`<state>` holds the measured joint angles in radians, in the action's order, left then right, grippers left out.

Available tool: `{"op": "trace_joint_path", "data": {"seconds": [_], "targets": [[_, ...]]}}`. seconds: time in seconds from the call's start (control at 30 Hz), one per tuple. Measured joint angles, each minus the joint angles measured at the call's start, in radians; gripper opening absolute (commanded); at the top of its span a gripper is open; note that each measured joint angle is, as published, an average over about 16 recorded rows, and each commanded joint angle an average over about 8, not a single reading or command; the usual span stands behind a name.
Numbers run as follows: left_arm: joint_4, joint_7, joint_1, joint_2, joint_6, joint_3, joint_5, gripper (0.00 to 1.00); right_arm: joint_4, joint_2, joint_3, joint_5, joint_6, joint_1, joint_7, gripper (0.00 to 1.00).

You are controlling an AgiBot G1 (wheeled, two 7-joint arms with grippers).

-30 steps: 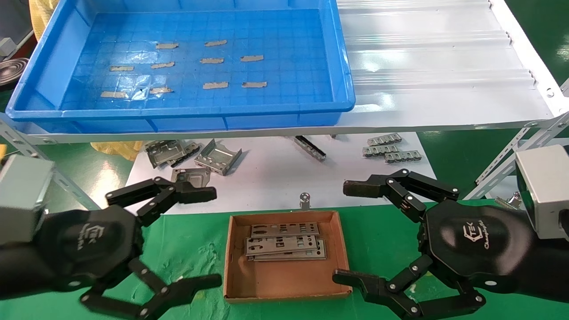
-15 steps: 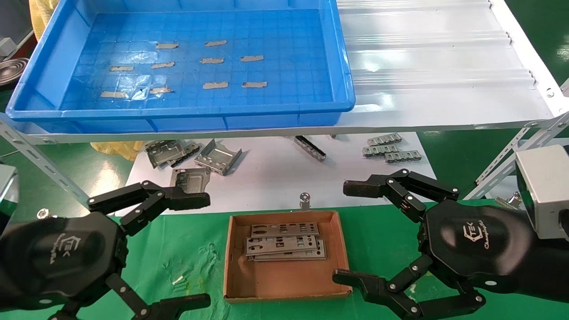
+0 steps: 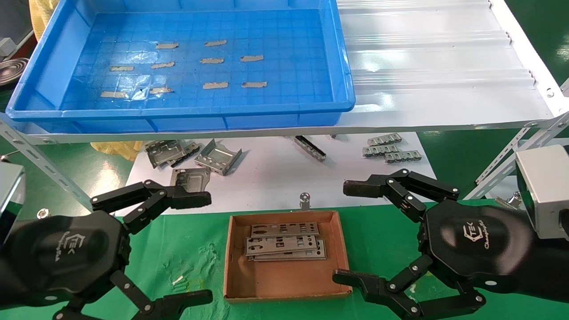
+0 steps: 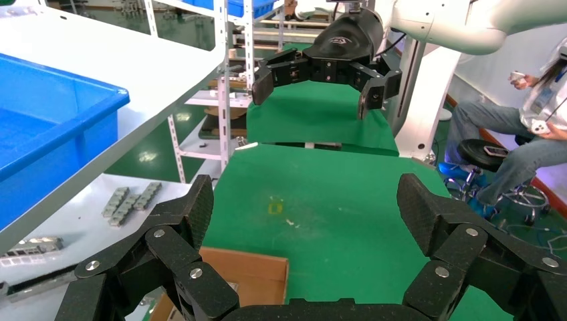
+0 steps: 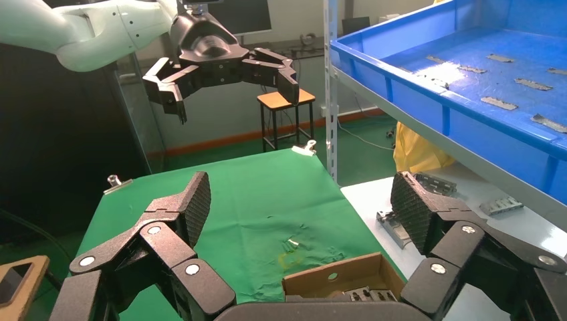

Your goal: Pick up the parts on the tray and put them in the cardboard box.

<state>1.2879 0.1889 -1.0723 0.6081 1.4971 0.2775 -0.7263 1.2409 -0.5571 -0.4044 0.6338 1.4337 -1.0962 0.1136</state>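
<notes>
On R gripper [image 3: 344,235] housing: "TEK" logo; parts [image 3: 284,242] in cardboard box [image 3: 284,284].

Bright overhead light, glare on tray [image 3: 342,58] floor.

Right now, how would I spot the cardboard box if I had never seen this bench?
Start at the big blue tray on the white shelf, then look down to the green cloth. The cardboard box sits there: small, brown and low-walled, holding flat silver plates, unlike the bent grey brackets lying loose behind it.
</notes>
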Motion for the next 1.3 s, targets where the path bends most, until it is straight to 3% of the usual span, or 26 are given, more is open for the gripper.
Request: {"op": "trace_joint_path", "data": {"seconds": [1.3], "targets": [[-0.004,-0.002,-0.002,0.003,-0.002,0.002,-0.005,1.0,0.0,0.0,0.0,0.0,0.0,0.0,0.0,1.0]]}}
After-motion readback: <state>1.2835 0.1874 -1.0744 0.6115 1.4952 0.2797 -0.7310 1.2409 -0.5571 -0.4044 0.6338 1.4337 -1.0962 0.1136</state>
